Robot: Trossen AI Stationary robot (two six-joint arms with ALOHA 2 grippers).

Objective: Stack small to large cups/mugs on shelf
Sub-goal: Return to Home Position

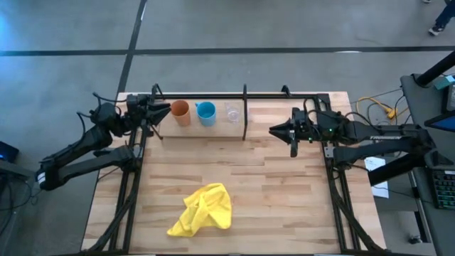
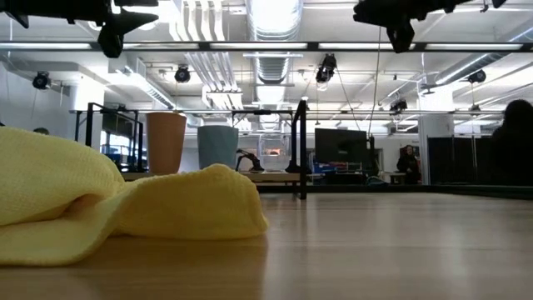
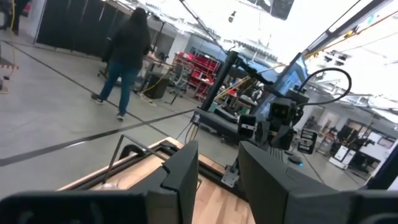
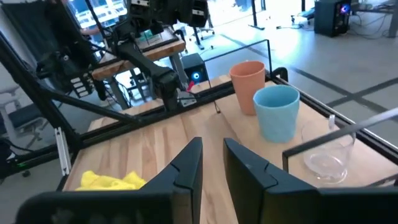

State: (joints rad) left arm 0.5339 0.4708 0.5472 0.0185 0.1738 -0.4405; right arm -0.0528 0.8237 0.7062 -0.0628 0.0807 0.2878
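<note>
The left gripper [image 1: 165, 109] hangs at about ten o'clock of the table, its fingers [image 3: 184, 171] parted with daylight between them and nothing held. Its tip points at the orange tumbler [image 1: 180, 112], which is just beside it on the three o'clock side. I cannot tell if there is any gap between them. The right gripper [image 1: 276, 130] waits at about two o'clock, its jaws standing a thin slot apart and also empty, pointing towards the shelf's black divider [image 1: 245, 114].

The three cups stand upright in a row across the shelf [image 1: 281, 107], from eleven to twelve o'clock. First comes the orange tumbler, then the blue mug [image 1: 206, 113] at its three o'clock, then the clear glass cup [image 1: 232, 112] nearest the divider. They sit side by side, not nested, running tallest to shortest, so the placing looks done.

The glass looks the touchiest if any cup needs resetting. It is probably light, slick and breakable, so I would pinch one wall at the rim, gently. The tumbler flares upward, so a hold just under the rim should not slide. The mug seems stiff and light. Its handle points towards the tumbler, so I would clamp across the body.

A soft yellow cloth [image 1: 202, 210] lies crumpled at seven o'clock on the butcher-block tabletop [image 1: 284, 192], well apart from the cups.
</note>
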